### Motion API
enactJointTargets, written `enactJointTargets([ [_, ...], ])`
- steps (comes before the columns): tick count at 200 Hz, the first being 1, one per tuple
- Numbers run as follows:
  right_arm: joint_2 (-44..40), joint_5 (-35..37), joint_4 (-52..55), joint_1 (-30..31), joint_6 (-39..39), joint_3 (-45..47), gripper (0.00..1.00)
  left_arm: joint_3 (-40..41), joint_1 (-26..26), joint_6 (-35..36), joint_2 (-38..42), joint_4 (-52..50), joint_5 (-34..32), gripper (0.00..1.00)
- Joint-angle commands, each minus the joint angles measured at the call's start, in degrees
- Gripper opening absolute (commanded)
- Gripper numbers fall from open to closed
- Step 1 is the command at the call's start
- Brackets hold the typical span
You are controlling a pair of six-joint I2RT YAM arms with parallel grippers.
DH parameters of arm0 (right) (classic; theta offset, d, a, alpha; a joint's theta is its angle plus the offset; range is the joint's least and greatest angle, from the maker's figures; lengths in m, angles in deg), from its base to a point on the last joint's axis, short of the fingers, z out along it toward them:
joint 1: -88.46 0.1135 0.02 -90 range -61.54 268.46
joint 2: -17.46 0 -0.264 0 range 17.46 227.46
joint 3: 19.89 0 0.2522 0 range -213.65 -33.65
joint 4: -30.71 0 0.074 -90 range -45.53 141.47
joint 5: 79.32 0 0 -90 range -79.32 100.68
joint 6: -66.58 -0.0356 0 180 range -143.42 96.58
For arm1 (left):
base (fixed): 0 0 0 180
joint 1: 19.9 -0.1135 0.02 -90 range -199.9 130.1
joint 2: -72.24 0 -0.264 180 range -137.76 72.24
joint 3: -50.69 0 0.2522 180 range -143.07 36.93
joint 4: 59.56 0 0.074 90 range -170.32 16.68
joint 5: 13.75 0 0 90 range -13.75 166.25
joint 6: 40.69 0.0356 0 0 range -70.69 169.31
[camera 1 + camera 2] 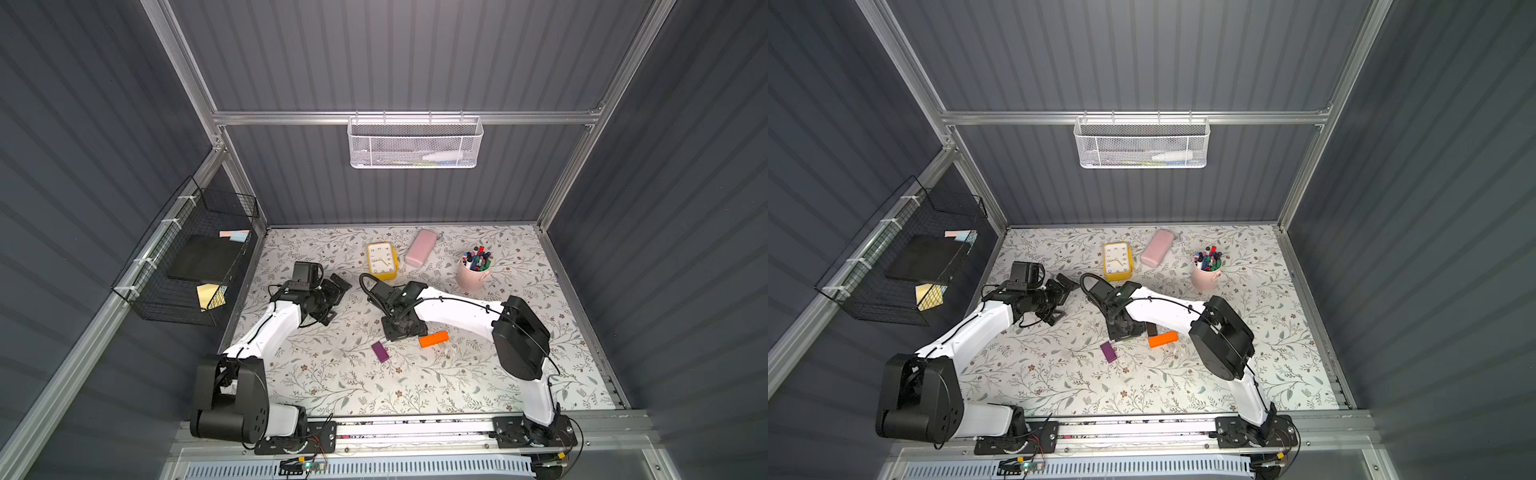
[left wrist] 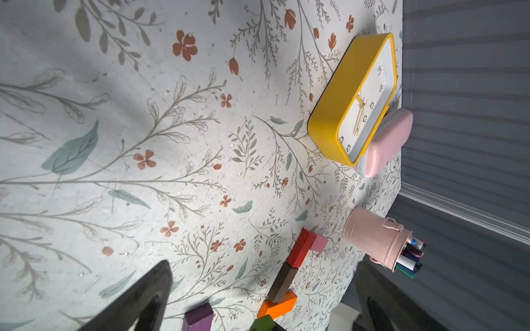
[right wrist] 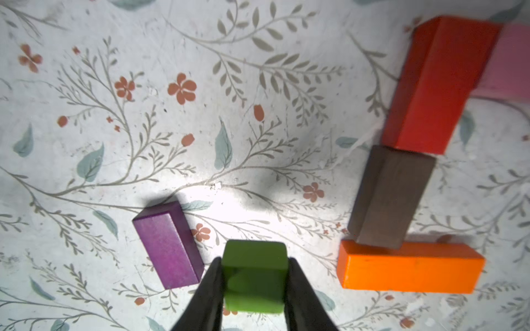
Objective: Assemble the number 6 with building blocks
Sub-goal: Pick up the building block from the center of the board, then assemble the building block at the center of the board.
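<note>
The right gripper [image 3: 254, 262] is clamped on the green cube [image 3: 253, 275], between the purple block [image 3: 169, 246] and the orange [image 3: 410, 272] one's end. Pink [image 3: 510, 66], red [image 3: 436, 86], brown [image 3: 390, 197] and orange touch in a chain. Bare mat [image 3: 86, 172] lies left of brown. The left gripper [image 2: 262, 268] stands wide and empty.

The left arm [image 1: 272, 326] and right arm [image 1: 453, 309] pair glossy white link shells with bulky rounded black joint housings, a thin black cable tracing each shell. The right gripper [image 3: 254, 262] has matte black tapering fingers [image 3: 209, 289]; black screwed base plates [image 1: 322, 432] sit at six o'clock in both top views.
</note>
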State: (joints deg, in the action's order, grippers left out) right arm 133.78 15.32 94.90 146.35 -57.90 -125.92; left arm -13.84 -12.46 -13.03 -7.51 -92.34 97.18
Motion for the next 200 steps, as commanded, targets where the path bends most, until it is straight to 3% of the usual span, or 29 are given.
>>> enactJointTargets([
  [1, -2.79, 2.86, 3.06, -1.70, -0.71, 0.15, 0.33, 0.27, -0.32, 1.18, 1.33, -0.49, 0.37, 0.99],
  [101, -13.16, 3.62, -2.87, -11.71, 2.25, 15.12, 0.33, -0.65, -0.32, 1.44, -0.06, -0.21, -0.01, 1.00],
  [200, -11.59, 2.79, -7.29, -17.57, 6.52, 18.57, 0.33, -1.48, -0.32, 1.07, 0.12, -0.74, -1.07, 0.99],
])
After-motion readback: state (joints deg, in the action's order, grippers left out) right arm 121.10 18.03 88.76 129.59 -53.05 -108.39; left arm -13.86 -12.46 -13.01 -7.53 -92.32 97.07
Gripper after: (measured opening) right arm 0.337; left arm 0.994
